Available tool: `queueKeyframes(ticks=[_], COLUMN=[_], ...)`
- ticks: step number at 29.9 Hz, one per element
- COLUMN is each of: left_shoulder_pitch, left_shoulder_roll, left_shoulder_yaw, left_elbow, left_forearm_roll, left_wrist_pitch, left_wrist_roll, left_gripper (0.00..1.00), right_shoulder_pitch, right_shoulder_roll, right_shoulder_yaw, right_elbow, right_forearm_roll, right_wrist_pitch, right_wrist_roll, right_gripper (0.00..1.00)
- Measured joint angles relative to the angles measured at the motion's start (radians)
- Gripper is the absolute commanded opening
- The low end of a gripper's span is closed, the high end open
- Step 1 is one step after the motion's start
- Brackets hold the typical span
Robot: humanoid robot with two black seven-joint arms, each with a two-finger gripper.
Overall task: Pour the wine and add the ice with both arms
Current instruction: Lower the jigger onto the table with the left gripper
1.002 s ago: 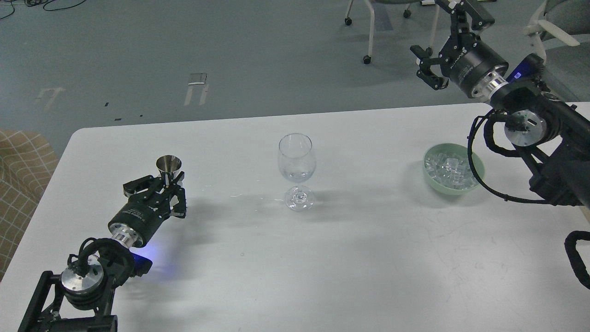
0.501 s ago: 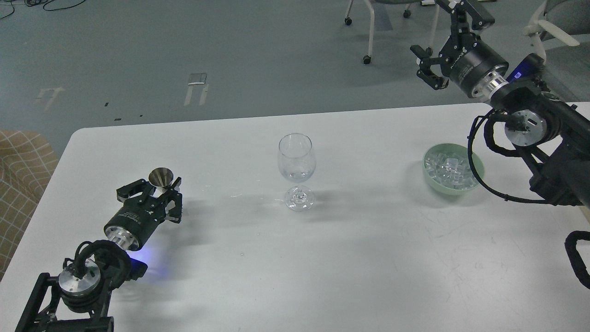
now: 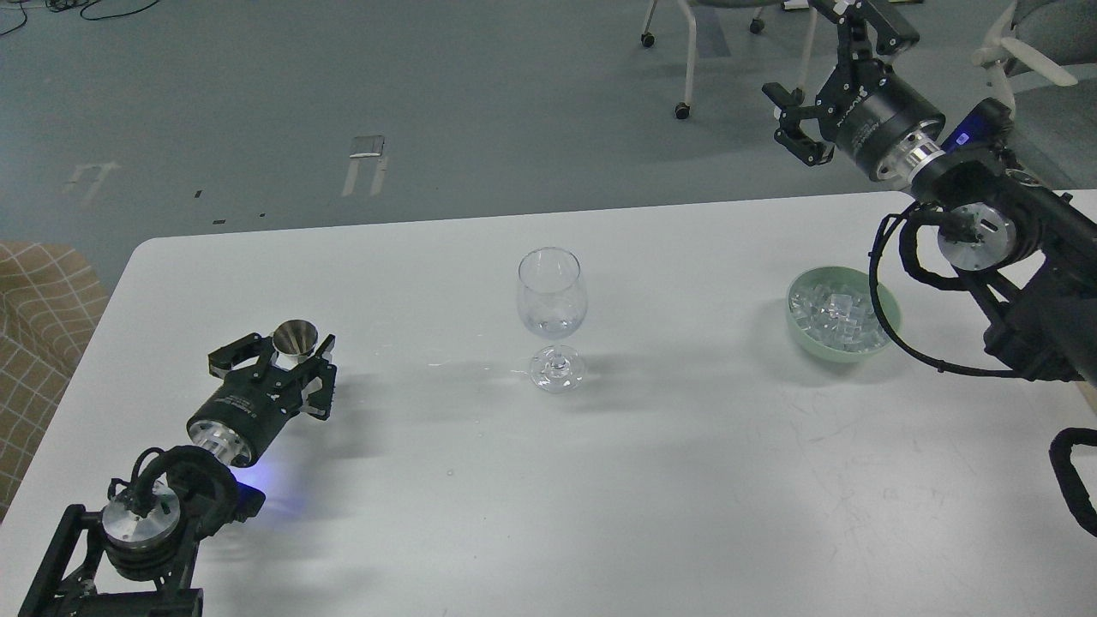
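Left gripper [image 3: 283,364] low over the surface [image 3: 651,480], fingers closed around the stem of a small steel measuring cup [image 3: 295,338]; cup upright, mouth up, contents not discernible. Wine glass [image 3: 552,317] well apart to the right of that gripper and slightly beyond, long axis vertical, standing on its foot; a shallow pool of wine [image 3: 552,325], colourless and barely visible, low in the bowl. Pour judged largely done, cup apparently being set down. Right gripper [image 3: 818,94] raised high past the far edge of the surface, fingers spread wide, nothing held. Ice [image 3: 836,315] below and nearer than that gripper, heaped in a pale green bowl [image 3: 891,308]; right arm clearly the nearer one, left arm far off across the glass. Next move judged to hinge on this: descent onto the heap, then carry leftward to the glass mouth. Materials: cubes glassy, smooth, likely slippery under a pinch; bowl matte, round, shallow; glass thin, tall, narrow-footed, tip-prone if nudged; cup polished, conical; surface white, flat, lightly scuffed, a few droplets near the glass foot.
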Motion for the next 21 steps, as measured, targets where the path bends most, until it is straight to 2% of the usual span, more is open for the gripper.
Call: queueKeyframes(ticks=[6, 7, 10, 21], left_shoulder_pitch=[0.0, -0.001, -0.001, 0.014], left_shoulder_roll=[0.002, 0.002, 0.002, 0.037], left_shoulder_yaw=[0.002, 0.002, 0.002, -0.001], left_elbow=[0.0, 0.0, 0.0, -0.001], left_forearm_roll=[0.0, 0.0, 0.001, -0.001], left_wrist_pitch=[0.004, 0.004, 0.005, 0.001], left_wrist_roll=[0.001, 0.001, 0.001, 0.006], left_gripper=[0.73, 0.81, 0.94, 0.98], right_shoulder_pitch=[0.0, 0.0, 0.0, -0.002], right_shoulder_roll=[0.0, 0.0, 0.0, 0.002], right_shoulder_yaw=[0.0, 0.0, 0.0, 0.0], right_elbow=[0.0, 0.0, 0.0, 0.0], right_forearm_roll=[-0.001, -0.001, -0.001, -0.001], right_wrist_pitch=[0.0, 0.0, 0.0, 0.0], right_wrist_roll=[0.0, 0.0, 0.0, 0.0], right_gripper=[1.0, 1.0, 1.0, 1.0])
